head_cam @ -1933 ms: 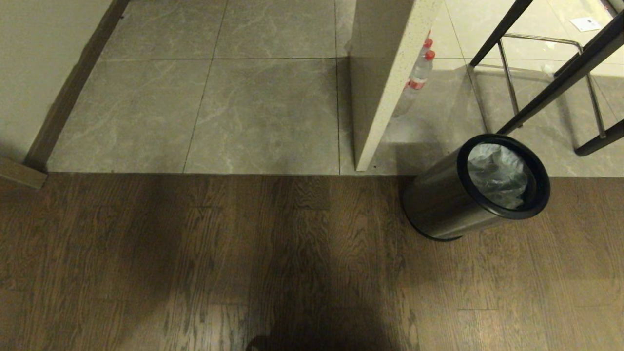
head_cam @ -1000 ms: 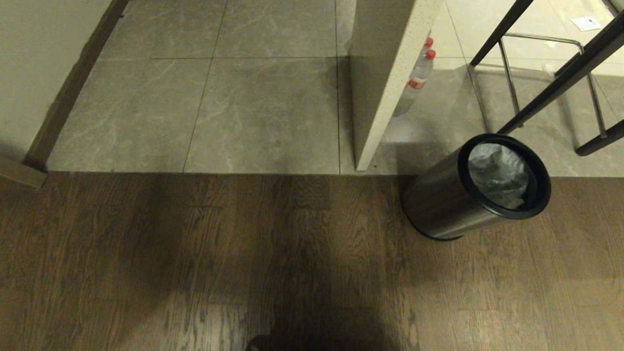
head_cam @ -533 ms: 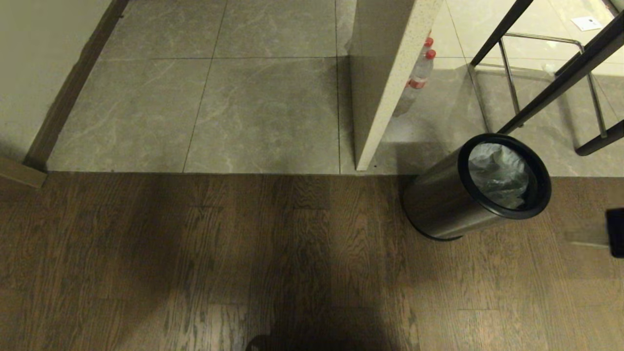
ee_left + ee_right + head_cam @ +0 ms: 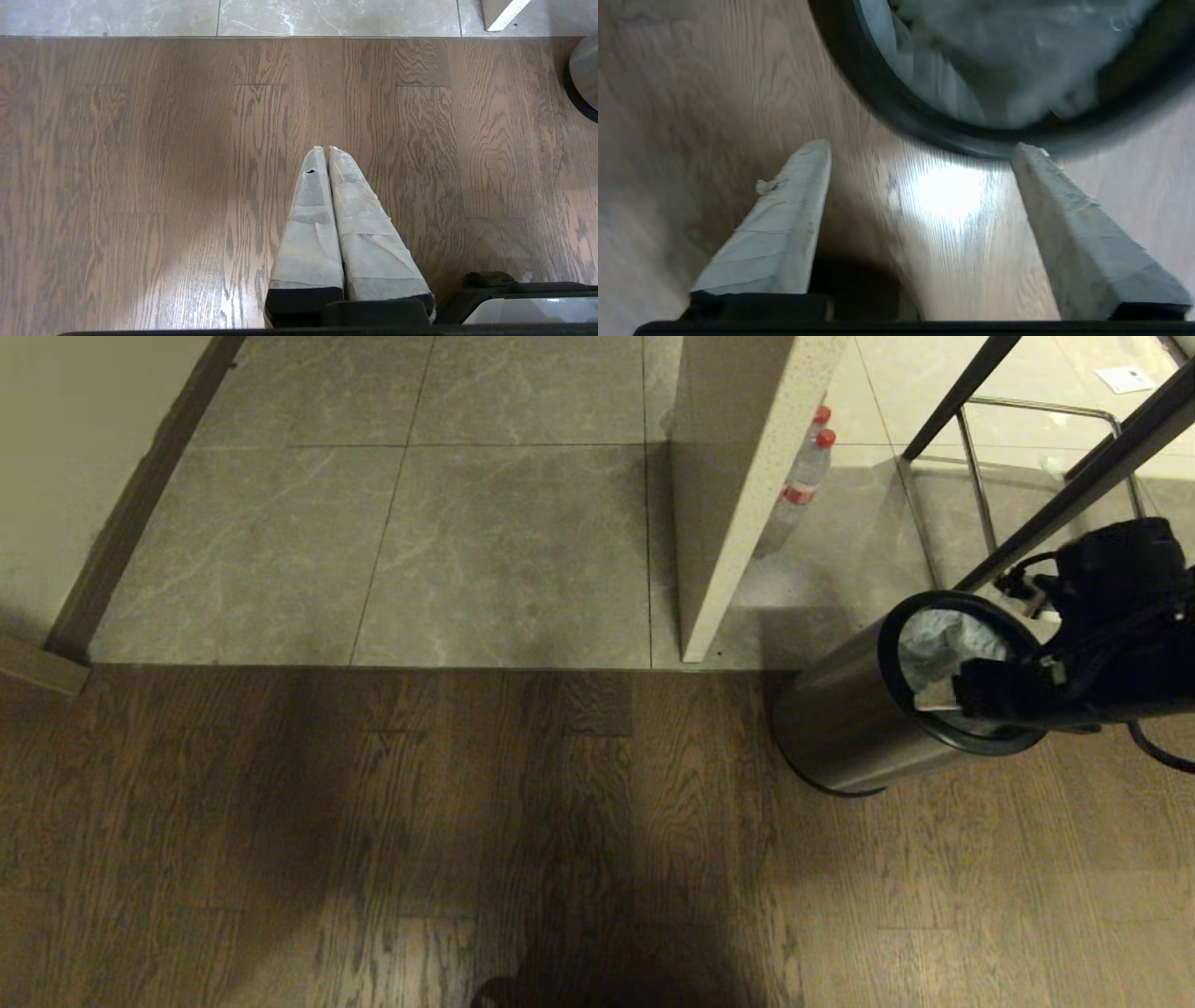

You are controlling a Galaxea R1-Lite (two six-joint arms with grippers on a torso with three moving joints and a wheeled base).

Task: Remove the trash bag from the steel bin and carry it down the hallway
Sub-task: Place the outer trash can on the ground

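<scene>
The steel bin (image 4: 840,719) stands on the wood floor at the right, its black rim (image 4: 894,653) facing up. The crinkled whitish trash bag (image 4: 938,639) lies inside it. My right arm (image 4: 1111,635) reaches in from the right and covers the near right part of the bin's mouth. The right gripper (image 4: 922,147) is open with nothing between its fingers. Its tips hang just short of the bin's rim (image 4: 896,107), with the trash bag (image 4: 994,56) beyond. My left gripper (image 4: 325,148) is shut and empty over the wood planks, left of the bin (image 4: 584,79). The hallway's grey tiles (image 4: 504,551) begin behind the planks.
A cream pillar (image 4: 738,495) stands just left of and behind the bin, with red-capped bottles (image 4: 803,476) beside it. Black stool legs (image 4: 1074,476) and a chrome footrest (image 4: 971,495) cross behind the bin. A wall with a dark baseboard (image 4: 131,513) runs along the far left.
My right arm has come into the head view from the right edge and now hangs over the bin's mouth. The bin and bag have not moved.
</scene>
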